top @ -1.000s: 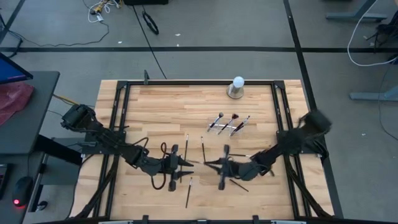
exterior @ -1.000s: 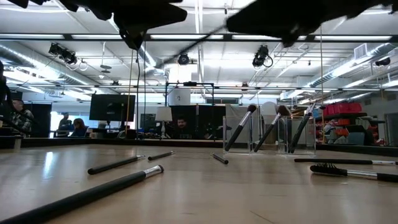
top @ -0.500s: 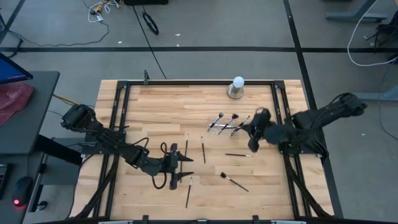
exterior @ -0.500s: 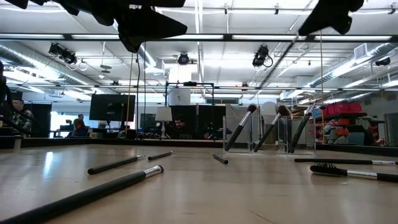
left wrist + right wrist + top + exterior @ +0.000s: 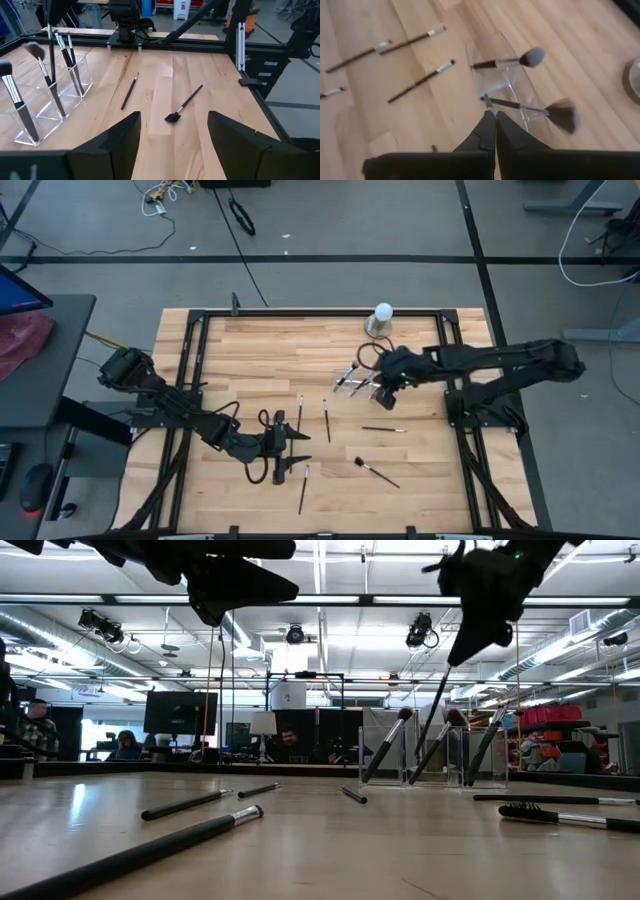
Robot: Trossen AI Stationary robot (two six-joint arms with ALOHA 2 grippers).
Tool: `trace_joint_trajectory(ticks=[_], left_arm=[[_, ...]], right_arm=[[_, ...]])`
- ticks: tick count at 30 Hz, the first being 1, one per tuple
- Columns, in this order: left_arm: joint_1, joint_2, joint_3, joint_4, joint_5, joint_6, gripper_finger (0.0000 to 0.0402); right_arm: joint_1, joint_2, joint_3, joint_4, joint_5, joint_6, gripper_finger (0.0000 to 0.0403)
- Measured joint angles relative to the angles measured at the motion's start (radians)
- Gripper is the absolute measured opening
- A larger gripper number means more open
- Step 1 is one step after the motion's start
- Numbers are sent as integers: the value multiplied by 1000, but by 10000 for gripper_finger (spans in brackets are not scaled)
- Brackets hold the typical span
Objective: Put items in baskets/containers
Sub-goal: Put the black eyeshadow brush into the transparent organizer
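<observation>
Above the clear plastic brush holder (image 5: 368,380) at the far right of the pale wooden bench (image 5: 260,360), right gripper (image 5: 385,397) with jaws clenched on a thin dark-handled makeup brush (image 5: 434,722), hung upright over the holder among four brushes already leaning inside. Near the bench's front edge, left gripper (image 5: 298,447) well above the wood, jaws spread wide and holding nothing. Scattered loose across the middle and near part of the bench, several more slim dark brushes (image 5: 326,421); white ball on a grey round base (image 5: 380,321) at the far edge.
</observation>
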Motion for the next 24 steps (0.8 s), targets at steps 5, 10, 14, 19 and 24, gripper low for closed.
trace_joint_trajectory(ticks=[5,10,14,19,24], left_arm=[[0,0,0,0,0,0,236],[0,0,0,-1,0,0,236],[0,0,0,-1,0,0,236],[-1,0,0,-1,0,-1,236],[-3,0,0,-10,0,-25,236]], right_arm=[[-35,55,0,32,-44,-24,0],[-52,73,0,57,-51,-25,24],[-67,73,0,57,-51,-30,71],[-97,60,-1,41,69,-48,142],[-92,-21,-1,45,132,-48,180]])
